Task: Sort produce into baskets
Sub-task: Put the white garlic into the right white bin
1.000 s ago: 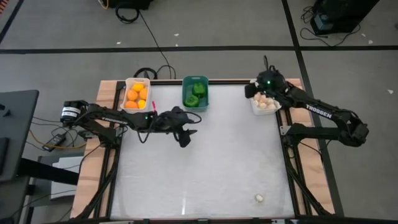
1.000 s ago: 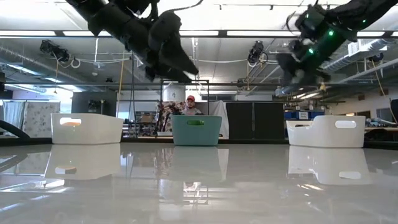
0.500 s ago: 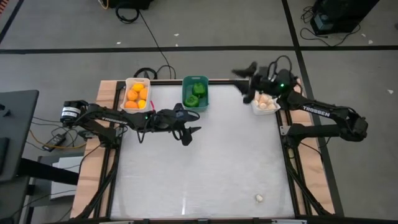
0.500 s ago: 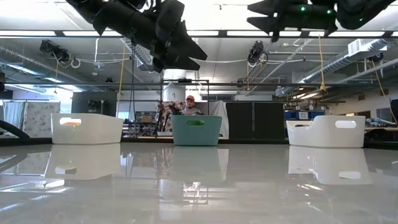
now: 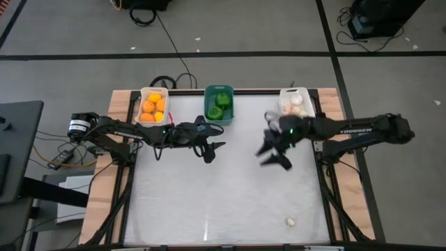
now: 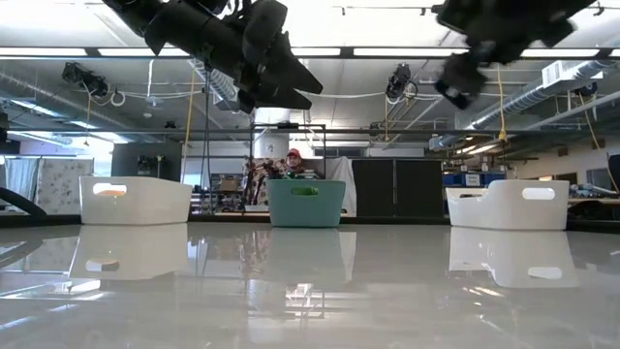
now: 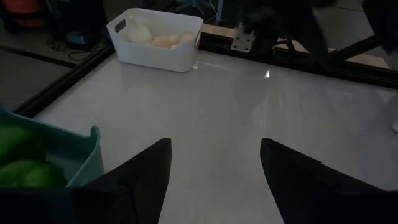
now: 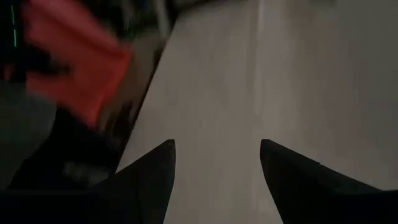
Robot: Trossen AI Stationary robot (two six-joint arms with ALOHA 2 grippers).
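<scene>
One garlic bulb (image 5: 290,222) sits alone near the table's front edge, well apart from its white basket (image 5: 295,105) at the back right (the other two bins look sorted). You want the right gripper (image 5: 273,148) above that bulb, then straight down so the fingers straddle it. Its fingers are spread with nothing between them. The left gripper (image 5: 211,151) hovers beside the teal basket (image 5: 219,104), fingers also apart, holding nothing.

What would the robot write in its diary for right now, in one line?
left gripper: open, empty, by teal basket | right gripper: open, empty, over table middle | one garlic loose near front edge
</scene>
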